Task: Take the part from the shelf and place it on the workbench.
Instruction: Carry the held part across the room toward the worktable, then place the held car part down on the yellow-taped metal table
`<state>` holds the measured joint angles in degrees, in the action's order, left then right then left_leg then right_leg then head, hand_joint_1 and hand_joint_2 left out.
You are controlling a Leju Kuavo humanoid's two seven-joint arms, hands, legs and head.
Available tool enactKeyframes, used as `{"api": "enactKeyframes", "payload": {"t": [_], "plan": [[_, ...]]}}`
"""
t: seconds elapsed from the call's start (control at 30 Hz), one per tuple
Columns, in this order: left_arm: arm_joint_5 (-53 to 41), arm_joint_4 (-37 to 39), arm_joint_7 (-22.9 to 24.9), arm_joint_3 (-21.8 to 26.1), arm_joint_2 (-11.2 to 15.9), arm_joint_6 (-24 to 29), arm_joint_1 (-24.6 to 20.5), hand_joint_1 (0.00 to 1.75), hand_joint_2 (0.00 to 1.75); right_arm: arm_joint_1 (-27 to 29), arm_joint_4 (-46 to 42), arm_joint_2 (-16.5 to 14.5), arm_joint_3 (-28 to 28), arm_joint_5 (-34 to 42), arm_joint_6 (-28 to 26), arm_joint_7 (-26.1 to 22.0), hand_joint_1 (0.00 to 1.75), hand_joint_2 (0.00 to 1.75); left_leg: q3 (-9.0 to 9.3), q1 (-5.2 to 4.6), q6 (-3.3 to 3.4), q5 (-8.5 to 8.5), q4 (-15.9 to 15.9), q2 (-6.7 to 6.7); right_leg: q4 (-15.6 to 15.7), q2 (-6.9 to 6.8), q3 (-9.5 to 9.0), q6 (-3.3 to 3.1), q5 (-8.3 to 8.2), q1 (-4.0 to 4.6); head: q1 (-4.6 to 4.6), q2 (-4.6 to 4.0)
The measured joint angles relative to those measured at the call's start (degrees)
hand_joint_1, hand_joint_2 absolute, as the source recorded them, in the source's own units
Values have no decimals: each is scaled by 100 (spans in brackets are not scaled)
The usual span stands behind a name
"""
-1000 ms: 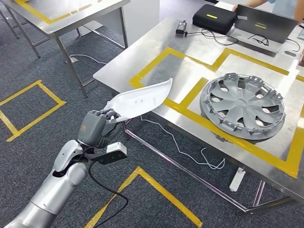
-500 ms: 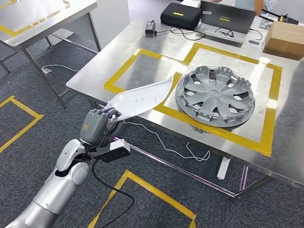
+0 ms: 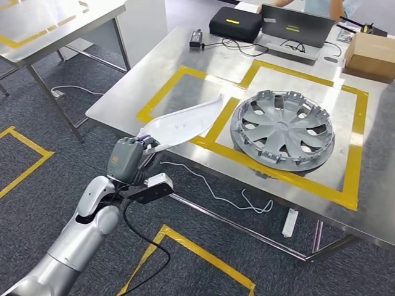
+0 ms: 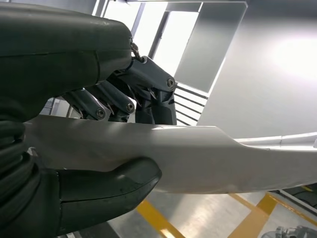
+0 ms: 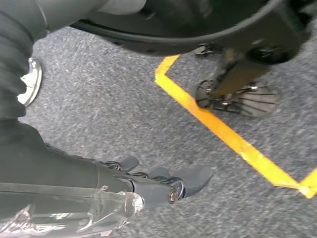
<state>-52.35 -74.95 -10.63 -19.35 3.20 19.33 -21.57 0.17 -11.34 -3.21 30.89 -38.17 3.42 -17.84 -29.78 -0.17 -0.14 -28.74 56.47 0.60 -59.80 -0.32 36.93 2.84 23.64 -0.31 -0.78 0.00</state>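
Raised slightly since earlier, left hand (image 3: pixel 126 160) gripping white part (image 3: pixel 184 124) | hubcap (image 3: pixel 283 129) beside on counter (image 3: pixel 153 68) | long axis toward counter, tip over taped edge | right hand (image 5: pixel 157 184) hanging, fingers apart, empty

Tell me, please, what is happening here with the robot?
The robot's left hand holds a long white part by one end, its far tip out over the near edge of the steel workbench; it is not yet set down. A grey wheel cover already lies in the right taped square. The right hand hangs over the carpet, holding nothing, fingers fairly straight. A laptop sits at the far end.
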Motion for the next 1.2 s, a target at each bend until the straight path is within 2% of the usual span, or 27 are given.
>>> {"api": "enactKeyframes", "payload": {"t": [0.1,0.13,0.17,0.2,0.23,0.27,0.3,0.33,0.37,0.43,0.47,0.5,0.53,0.6,0.67,0.7,0.77,0.8,0.83,0.87,0.93,0.97,1.0,1.03,1.1,1.13,1.2], "plan": [[-29,88,73,5,-10,46,-67,175,175,-1,2,-3,0,-23,13,2,0,175,73,-2,-93,-102,-35,17,74,29,-102,-142,145,21,35,1],[-39,116,87,8,-15,65,-88,175,175,9,1,-3,1,-32,16,1,0,175,78,4,-129,-131,9,15,80,46,-152,-187,186,14,48,0],[-47,143,98,13,-19,88,-111,175,175,15,0,-2,1,-38,17,0,0,175,10,8,-164,-174,163,9,91,61,-217,-227,232,2,58,0],[-51,171,104,24,-19,110,-132,175,175,18,-1,-2,2,-45,17,-1,0,175,-168,11,-195,-242,461,1,99,72,-298,-261,289,-13,70,0],[-52,206,106,37,-20,130,-144,175,175,18,-1,-2,2,-50,17,-3,0,175,-454,12,-220,-309,882,-9,102,83,-374,-285,359,-18,80,-1],[-52,247,107,49,-20,146,-146,175,175,17,0,-2,2,-55,17,-2,0,175,-804,16,-240,-369,1332,-11,104,96,-457,-298,437,-23,87,0],[-53,287,109,59,-19,153,-141,175,175,20,0,-3,2,-59,17,-2,0,175,-1136,21,-252,-353,1680,-10,106,119,-555,-301,524,-29,87,0],[-54,324,110,63,-19,156,-133,175,175,29,0,-3,2,-62,17,-1,0,175,-1382,24,-254,-212,1829,-10,108,147,-667,-293,616,-37,90,0],[-57,353,110,67,-17,163,-128,175,175,40,0,-3,2,-67,17,0,0,175,-1502,24,-245,61,1737,-11,112,176,-796,-278,712,-46,92,0],[-67,400,110,88,-13,190,-131,175,175,70,4,-7,2,-74,15,2,0,175,-1444,6,-193,824,1025,-25,125,229,-1054,-232,901,-66,95,0],[-75,428,110,101,-7,216,-133,175,175,76,12,-13,2,-78,11,1,0,175,-1362,-14,-154,1085,686,-43,134,254,-1142,-193,986,-70,93,-1],[-86,452,106,110,-6,243,-134,175,175,76,21,-19,3,-82,9,0,0,175,-1291,-33,-107,1198,445,-58,160,270,-1193,-149,1049,-79,88,-1],[-97,471,95,114,-9,272,-134,175,175,73,30,-24,3,-87,6,0,0,175,-1254,-53,-55,1170,347,-74,201,279,-1210,-103,1097,-86,86,-1],[-112,480,56,121,-19,328,-137,175,175,60,35,-27,4,-99,7,0,0,175,-1192,-58,40,968,273,-73,326,269,-1299,-22,1142,-89,82,1],[-135,481,11,135,-20,398,-131,175,175,58,35,-27,4,-113,6,-3,0,175,-1062,-28,99,848,153,-71,259,200,-1326,-10,1258,-58,66,1],[-150,487,-6,142,-19,434,-121,175,175,54,38,-27,4,-120,5,-6,0,175,-974,-13,112,799,88,-69,28,163,-1226,-36,1370,-33,53,1],[-184,518,-30,145,-17,485,-77,175,175,53,44,-27,5,-131,5,-11,0,175,-822,-15,122,704,28,-68,-765,119,-727,-124,1624,27,32,0],[-196,541,-37,145,-15,495,-42,175,175,49,46,-27,8,-129,8,-20,0,175,-755,-22,120,649,18,-69,-1121,118,-449,-150,1668,62,30,0],[-210,565,-41,145,-13,501,-4,175,175,44,48,-27,12,-128,11,-30,0,175,-684,-27,118,590,16,-69,-1311,119,-232,-157,1591,92,32,0],[-225,587,-43,145,-11,508,26,175,175,38,48,-27,17,-126,14,-41,0,175,-605,-30,115,531,16,-70,-1271,119,-112,-144,1367,113,31,0],[-256,614,-38,145,-9,534,53,175,175,31,49,-27,24,-134,15,-47,0,175,-442,-30,95,419,16,-78,-682,109,-136,-69,690,103,32,0],[-272,621,-27,147,-8,555,49,175,175,34,61,-43,25,-140,14,-41,0,175,-382,-38,78,380,17,-87,-389,99,-209,-25,427,94,28,0],[-285,626,-12,150,-5,574,43,175,175,37,72,-57,28,-145,11,-34,0,175,-353,-48,61,358,30,-98,-170,93,-283,-3,295,81,26,0],[-295,631,6,154,0,589,34,175,175,35,84,-73,31,-149,8,-28,0,175,-351,-64,64,337,42,-107,-51,96,-342,11,293,72,31,0],[-308,640,29,163,8,604,23,175,175,26,94,-89,37,-156,3,-20,0,175,-388,-89,115,338,64,-112,66,128,-398,-2,357,57,38,0],[-320,642,39,168,10,610,18,175,175,21,94,-91,39,-158,2,-18,0,175,-398,-96,151,345,63,-111,90,148,-401,0,376,50,43,0],[-376,653,95,186,10,622,2,175,175,18,94,-92,44,-163,2,-15,0,175,-397,-100,178,383,61,-109,95,177,-391,-5,372,44,43,0]]}}
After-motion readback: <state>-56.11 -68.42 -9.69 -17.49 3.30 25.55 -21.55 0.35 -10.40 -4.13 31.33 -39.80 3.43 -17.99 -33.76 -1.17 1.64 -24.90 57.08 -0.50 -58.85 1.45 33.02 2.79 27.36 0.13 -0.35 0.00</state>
